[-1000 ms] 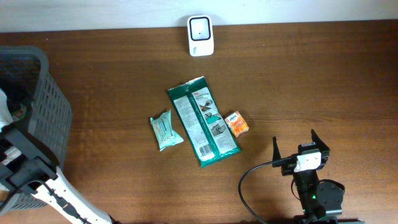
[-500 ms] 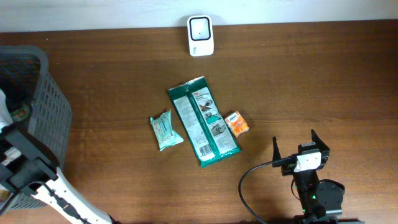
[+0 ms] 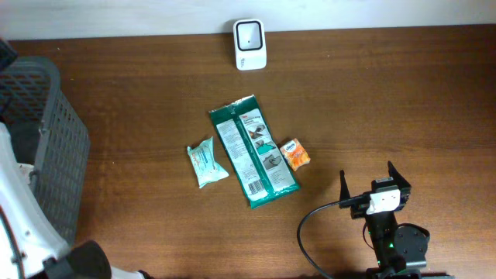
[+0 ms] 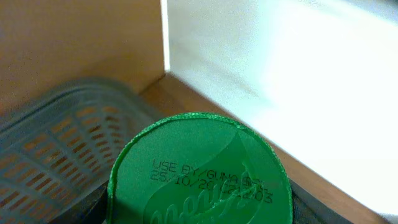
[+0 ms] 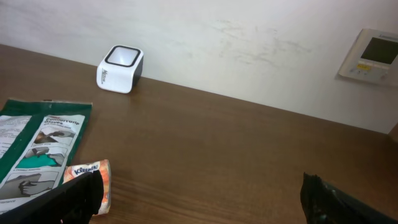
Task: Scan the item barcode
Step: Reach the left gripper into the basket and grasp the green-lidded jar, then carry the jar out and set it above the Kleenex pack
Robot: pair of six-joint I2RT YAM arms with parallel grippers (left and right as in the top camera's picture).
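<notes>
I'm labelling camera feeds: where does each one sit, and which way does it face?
Overhead: above the table, looking straight down; left arm and open right gripper show.
Left wrist: near the basket, close on a green lid; no fingers clearly visible.
Right wrist: low over the table, facing scanner and wall; both fingertips show.
Shared: overhead and right wrist both see the scanner.

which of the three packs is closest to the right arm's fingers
The small orange pack, just right of the long green pack; the pale teal pack lies on the green one's far side.
</notes>
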